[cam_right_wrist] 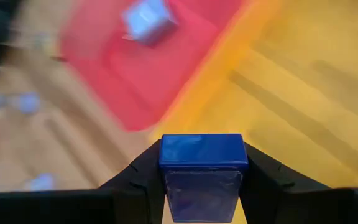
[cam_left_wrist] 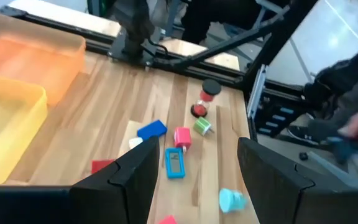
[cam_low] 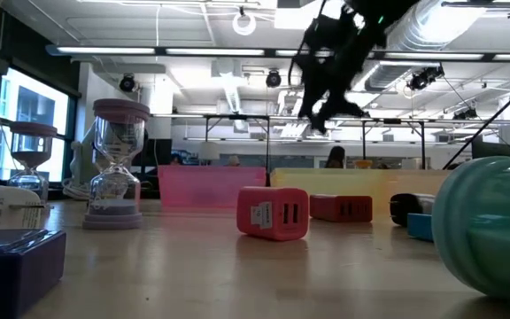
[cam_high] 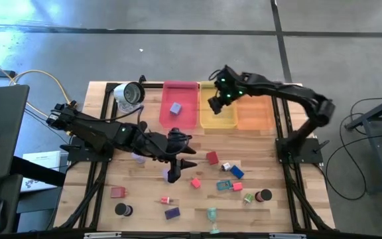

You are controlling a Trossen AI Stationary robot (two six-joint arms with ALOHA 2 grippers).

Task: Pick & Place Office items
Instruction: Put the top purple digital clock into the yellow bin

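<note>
From above, the right gripper (cam_high: 215, 104) hangs over the yellow tray (cam_high: 217, 114), which sits between the pink tray (cam_high: 179, 116) and the orange tray (cam_high: 254, 113) at the table's far side. A lavender block (cam_high: 175, 109) lies in the pink tray. The left gripper (cam_high: 174, 174) points mostly sideways over the middle of the table (cam_high: 144, 192), near a red block (cam_high: 211, 157), with other small office items (pink, blue, teal, purple, black) scattered towards the near edge.

The low view shows the right gripper (cam_low: 326, 111) raised well above the trays, and a red block (cam_low: 273, 213) standing on the wood in the foreground.

In the left wrist view the left gripper's fingers (cam_left_wrist: 272, 177) stand spread with nothing between them; a light blue flat piece (cam_left_wrist: 175, 163), a blue block (cam_left_wrist: 151, 129) and a pink piece (cam_left_wrist: 182, 137) lie on the table beyond.

In the right wrist view the right gripper's fingers (cam_right_wrist: 260, 168) pinch a dark blue block (cam_right_wrist: 202, 171) above the yellow tray (cam_right_wrist: 303, 93), close to its edge with the pink tray (cam_right_wrist: 166, 56).
</note>
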